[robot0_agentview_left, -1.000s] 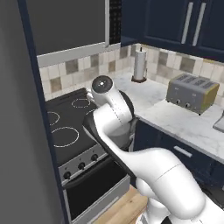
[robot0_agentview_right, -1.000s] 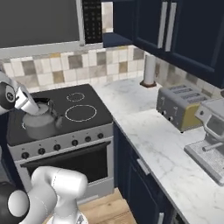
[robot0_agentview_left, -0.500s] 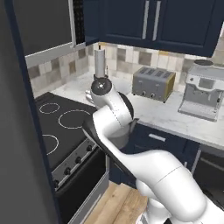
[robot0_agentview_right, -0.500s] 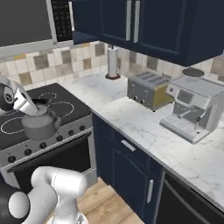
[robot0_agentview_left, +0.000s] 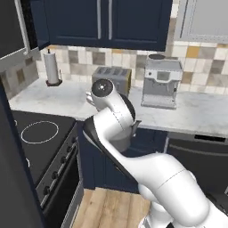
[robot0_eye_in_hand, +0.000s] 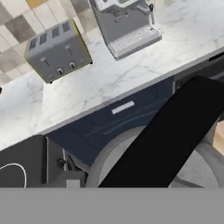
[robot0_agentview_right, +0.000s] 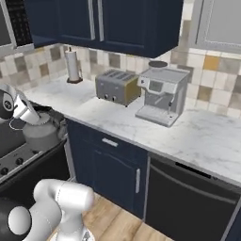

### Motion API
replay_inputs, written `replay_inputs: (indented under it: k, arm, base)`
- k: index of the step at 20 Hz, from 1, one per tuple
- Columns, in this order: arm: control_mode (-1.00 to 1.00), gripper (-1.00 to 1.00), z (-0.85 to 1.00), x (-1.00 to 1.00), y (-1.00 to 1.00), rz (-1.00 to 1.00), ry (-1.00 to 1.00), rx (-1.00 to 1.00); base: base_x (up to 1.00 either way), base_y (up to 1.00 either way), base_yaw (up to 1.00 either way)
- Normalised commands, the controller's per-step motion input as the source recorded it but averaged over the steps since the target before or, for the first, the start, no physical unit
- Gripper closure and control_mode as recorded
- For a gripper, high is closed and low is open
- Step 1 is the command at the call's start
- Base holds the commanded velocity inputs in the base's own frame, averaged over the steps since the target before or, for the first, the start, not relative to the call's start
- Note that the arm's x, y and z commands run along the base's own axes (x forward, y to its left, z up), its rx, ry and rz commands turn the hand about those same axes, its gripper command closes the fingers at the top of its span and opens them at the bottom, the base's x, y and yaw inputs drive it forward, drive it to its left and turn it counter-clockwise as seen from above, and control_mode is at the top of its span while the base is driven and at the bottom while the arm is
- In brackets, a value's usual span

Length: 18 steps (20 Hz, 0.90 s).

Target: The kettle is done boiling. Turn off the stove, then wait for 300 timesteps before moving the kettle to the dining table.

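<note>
- Marble counter (robot0_agentview_right: 117, 123) over navy cabinets, beside stove (robot0_agentview_left: 33, 142).
- Standing on it: paper towel roll (robot0_agentview_right: 72, 66), toaster (robot0_agentview_right: 116, 86), coffee machine (robot0_agentview_right: 159, 94), each apart.

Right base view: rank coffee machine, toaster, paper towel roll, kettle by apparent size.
1. coffee machine
2. toaster
3. kettle, close to the toaster and nearer the camera, so that pair is unsure
4. paper towel roll

I'm looking at a home kitchen: navy cupboards (robot0_agentview_right: 101, 21) across the top of the frame, tiled backsplash (robot0_agentview_right: 214, 80), marble counter (robot0_agentview_right: 188, 134) mid-frame carrying a toaster (robot0_agentview_right: 116, 86), coffee machine (robot0_agentview_right: 161, 95) and paper-towel roll (robot0_agentview_right: 72, 66), black stove (robot0_agentview_left: 38, 142) at lower left.
</note>
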Motion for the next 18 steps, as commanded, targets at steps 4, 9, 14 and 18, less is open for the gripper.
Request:
replay_inputs:
  k: [4,9,14,18]
  arm:
    - [1.0,1.0,0.0,0.0,0.0,0.0,0.0,0.0]
    - [1.0,1.0,0.0,0.0,0.0,0.0,0.0,0.0]
    - [1.0,1.0,0.0,0.0,0.0,0.0,0.0,0.0]
    - [1.0,1.0,0.0,0.0,0.0,0.0,0.0,0.0]
  base:
    - [-0.21,0.3,-0.56]
    - [-0.18,0.17,-0.55]
    - [-0.12,0.16,-0.57]
    - [-0.11,0.22,-0.57]
